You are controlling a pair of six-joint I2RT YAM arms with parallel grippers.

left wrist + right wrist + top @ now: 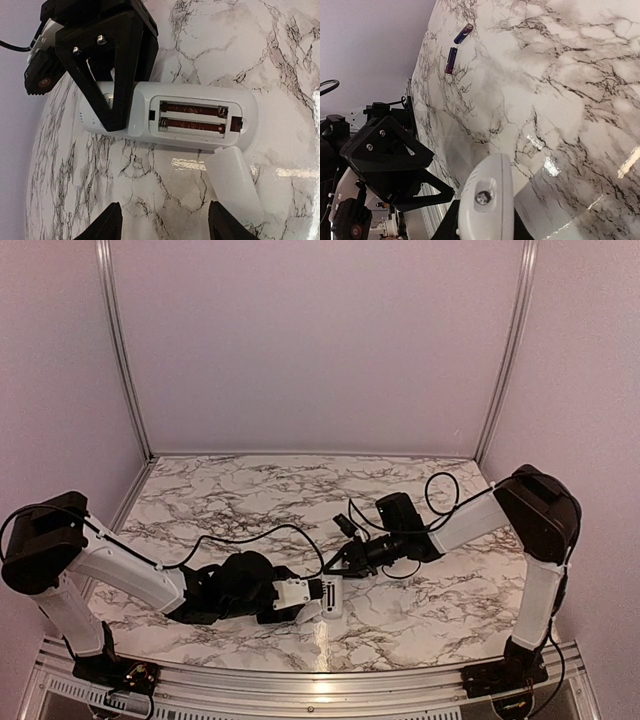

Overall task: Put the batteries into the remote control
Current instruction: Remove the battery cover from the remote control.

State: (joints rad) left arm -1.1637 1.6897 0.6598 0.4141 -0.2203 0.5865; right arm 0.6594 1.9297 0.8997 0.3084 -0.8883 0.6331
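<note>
The white remote control [140, 117] lies back-up on the marble with its battery bay [195, 117] uncovered; two dark reddish slots with springs show inside. Its loose white cover [235, 182] rests against it. My right gripper [485, 222] is shut on one end of the remote control [487, 200], and its black fingers [117, 75] straddle that end in the left wrist view. My left gripper [167, 225] hovers open beside the remote control [332, 597] with only bare marble between its fingers. Two dark batteries [463, 33] [451, 60] lie apart on the table, far from the remote.
A black cable [250, 535] loops over the marble behind the left arm. A metal rail [320, 680] runs along the table's near edge. Pale walls close in the back and both sides.
</note>
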